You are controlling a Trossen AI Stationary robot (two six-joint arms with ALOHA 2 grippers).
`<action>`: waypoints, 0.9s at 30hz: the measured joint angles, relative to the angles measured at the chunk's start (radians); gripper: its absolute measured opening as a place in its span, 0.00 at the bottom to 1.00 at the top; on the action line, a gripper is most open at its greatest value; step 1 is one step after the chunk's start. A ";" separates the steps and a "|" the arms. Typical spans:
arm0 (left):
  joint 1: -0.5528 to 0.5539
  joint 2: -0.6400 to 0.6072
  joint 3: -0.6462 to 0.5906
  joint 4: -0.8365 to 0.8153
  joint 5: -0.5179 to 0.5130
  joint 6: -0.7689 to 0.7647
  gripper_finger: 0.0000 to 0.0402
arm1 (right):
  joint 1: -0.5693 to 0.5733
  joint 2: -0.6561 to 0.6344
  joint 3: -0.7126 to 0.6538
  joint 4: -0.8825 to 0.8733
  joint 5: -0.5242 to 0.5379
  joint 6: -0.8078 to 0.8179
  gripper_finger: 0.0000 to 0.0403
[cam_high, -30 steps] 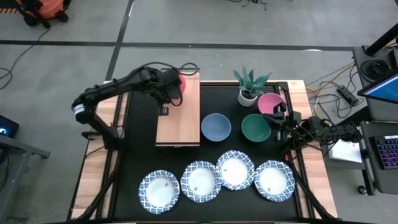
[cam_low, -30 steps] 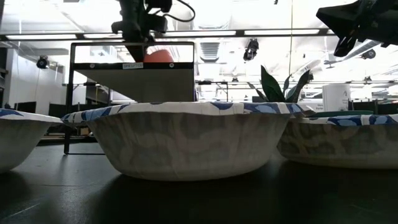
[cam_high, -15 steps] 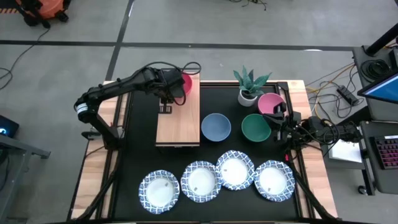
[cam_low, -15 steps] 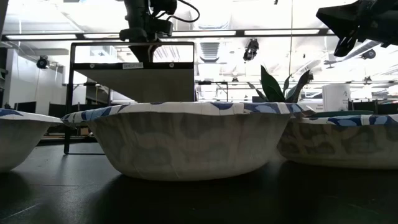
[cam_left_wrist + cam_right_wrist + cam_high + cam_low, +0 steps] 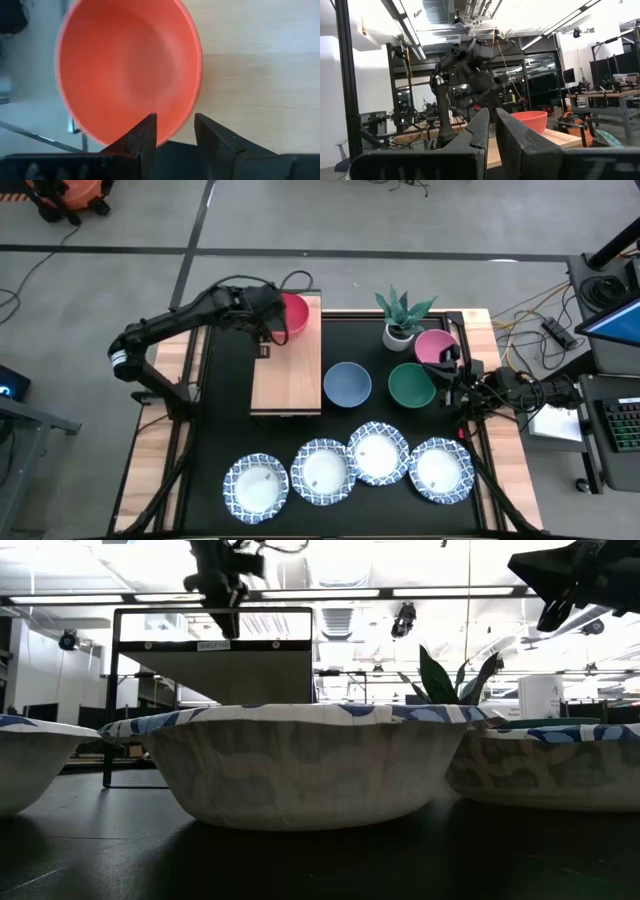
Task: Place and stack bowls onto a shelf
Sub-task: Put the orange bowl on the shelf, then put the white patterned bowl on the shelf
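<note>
Seen from overhead, a black surface (image 5: 205, 450) carries eight bowls and one light-wood shelf (image 5: 287, 370), a long plank lying along the surface's left side. There are four small deep bowls, one of each colour. The red bowl (image 5: 293, 313) sits on the far end of the shelf, reaching the plank's far edge. The blue bowl (image 5: 347, 384) rests on the black surface just right of the shelf, the green bowl (image 5: 410, 385) lies further right, and the pink bowl (image 5: 433, 345) sits just behind the green one. Four wider white dishes with blue patterned rims stand in a row along the near edge: the first dish (image 5: 255, 485) at left, the second dish (image 5: 321, 470), the third dish (image 5: 378, 454) and the fourth dish (image 5: 441, 470) at right, neighbours touching or nearly so. One potted plant (image 5: 402, 319) in a white pot stands beside the pink bowl. The left end effector (image 5: 266, 326) is over the shelf's far end, at the red bowl's left side; its wrist camera shows its two dark fingers (image 5: 142, 137) narrowly parted just outside the bowl's rim, gripping nothing. The right end effector (image 5: 452, 376) waits at the surface's right edge, just beside the green and pink bowls, its fingers (image 5: 480, 131) drawn almost together and empty.
</note>
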 joint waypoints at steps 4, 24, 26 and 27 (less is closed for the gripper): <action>-0.012 -0.078 -0.004 0.011 0.118 -0.194 0.29 | 0.000 0.001 0.000 -0.021 -0.003 0.020 0.06; -0.663 -0.557 -0.531 0.781 0.014 -0.489 0.27 | 0.020 0.330 0.198 -0.029 -0.114 0.179 0.06; -0.700 -0.577 -0.582 0.827 -0.012 -0.493 0.27 | 0.020 0.386 0.288 -0.153 -0.114 0.213 0.06; -0.714 -0.583 -0.601 0.842 -0.020 -0.499 0.27 | 0.020 0.409 0.334 -0.233 -0.114 0.237 0.06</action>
